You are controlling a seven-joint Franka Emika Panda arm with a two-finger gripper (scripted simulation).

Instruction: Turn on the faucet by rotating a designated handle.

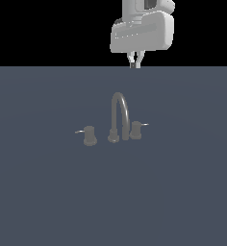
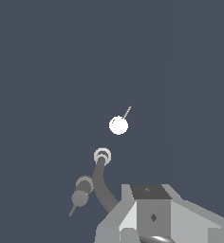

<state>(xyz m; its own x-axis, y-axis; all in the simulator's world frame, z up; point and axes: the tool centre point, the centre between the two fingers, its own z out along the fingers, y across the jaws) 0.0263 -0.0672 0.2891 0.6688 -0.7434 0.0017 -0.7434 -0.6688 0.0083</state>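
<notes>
- The faucet (image 1: pixel 119 117) is seen standing on the flat grey worktop (image 1: pixel 43 192), near the middle of the exterior view.
- Its arched spout rises from a base and curves down toward the exterior view's right.
- The handle (image 1: pixel 136 129) is placed close against the spout's downturned tip, on the exterior view's right; its thin pale lever is pointed toward the exterior view's right.
- The twin knob (image 1: pixel 89 135) is set apart on the exterior view's left, with its lever pointed the opposite way.
- The gripper (image 1: pixel 135 61) is held high above the faucet, well apart from it, roughly over the handle's side of the spout.
- In the exterior view the two finger tips are seen as thin pale prongs close together, with only a slight gap between them. Nothing is held. Whether the jaws are fully closed cannot be told at this size.
- In the wrist view the faucet is looked down on: a round white knob top with a thin lever, the spout's ringed base and arch, and a second, darker knob are registered. Which of the two knobs is the handle (image 2: pixel 118 125) is judged, not certain.
- Progress, judged: nothing of the task is done. No contact has been made, and the lever is taken to be at its unturned position.
- Left to do, judged: descent to the handle, engagement of its lever by the jaws, then rotation.
</notes>
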